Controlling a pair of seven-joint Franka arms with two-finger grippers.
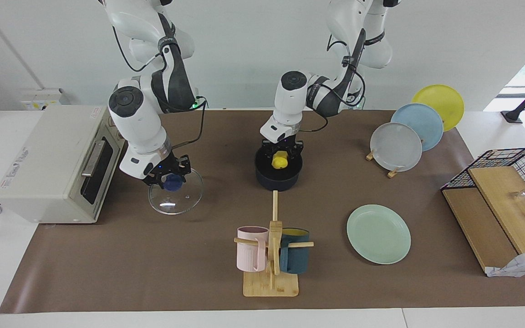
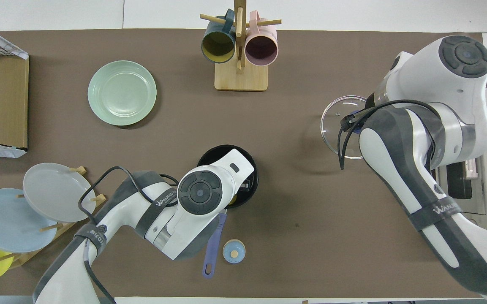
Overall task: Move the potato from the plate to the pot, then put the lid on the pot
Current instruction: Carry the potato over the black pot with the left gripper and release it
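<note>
The dark navy pot stands mid-table with its blue handle pointing toward the robots. My left gripper hangs in the pot's mouth, shut on the yellow potato. In the overhead view the left arm covers that gripper and most of the pot. The mint-green plate lies bare, farther from the robots, toward the left arm's end. My right gripper is shut on the blue knob of the glass lid. The lid hangs slightly tilted well above the mat beside the toaster oven.
A toaster oven sits at the right arm's end. A wooden mug rack with two mugs stands farther out than the pot. A small bell lies beside the pot handle. Upright plates and a wire basket fill the left arm's end.
</note>
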